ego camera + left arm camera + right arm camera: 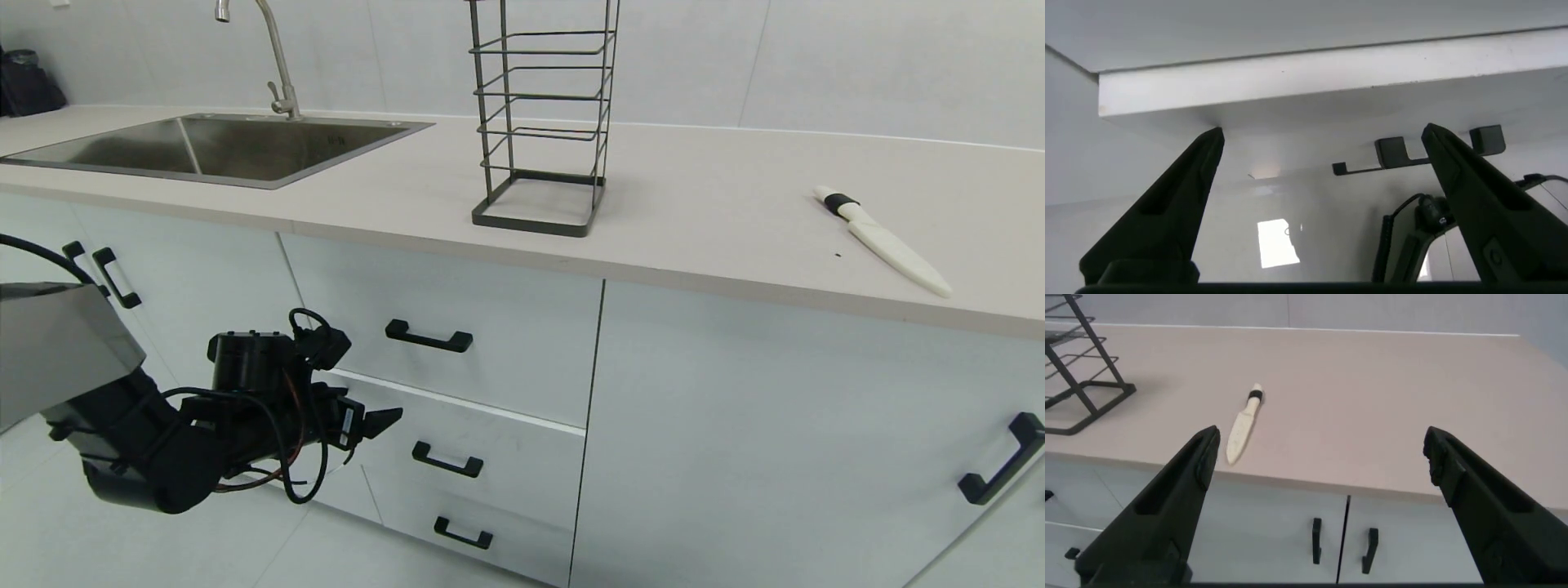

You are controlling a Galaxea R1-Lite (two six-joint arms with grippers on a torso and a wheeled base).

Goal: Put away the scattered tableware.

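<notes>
Tableware here is one white knife (882, 238) with a black band near one end. It lies flat on the counter (702, 196), on the right side and well apart from the wire rack (543, 122). The banded end points toward the wall. The other end points toward the front edge of the counter.

The head view shows the sink (204, 147) and the tap (273, 57) on the far left, with the rack between them and the knife. It also shows the left gripper (371, 423) down low, below the counter and in front of the white drawers (457, 408). Nothing is in it.

The left wrist view looks forward and down from there. Its two black fingers (1167, 212) stand wide apart with nothing between them. Past them are the white top edge of a drawer front and a black drawer handle (1417, 155).

The right wrist view looks down on the counter from the front. The right gripper (1323, 506) has its fingers (1167, 506) spread wide too, and they hold nothing. The knife (1243, 434) lies on the counter beyond them, apart from them. A corner of the rack (1078, 376) shows off to one side. Two black door handles (1316, 541) sit on the cupboard front below the counter.
</notes>
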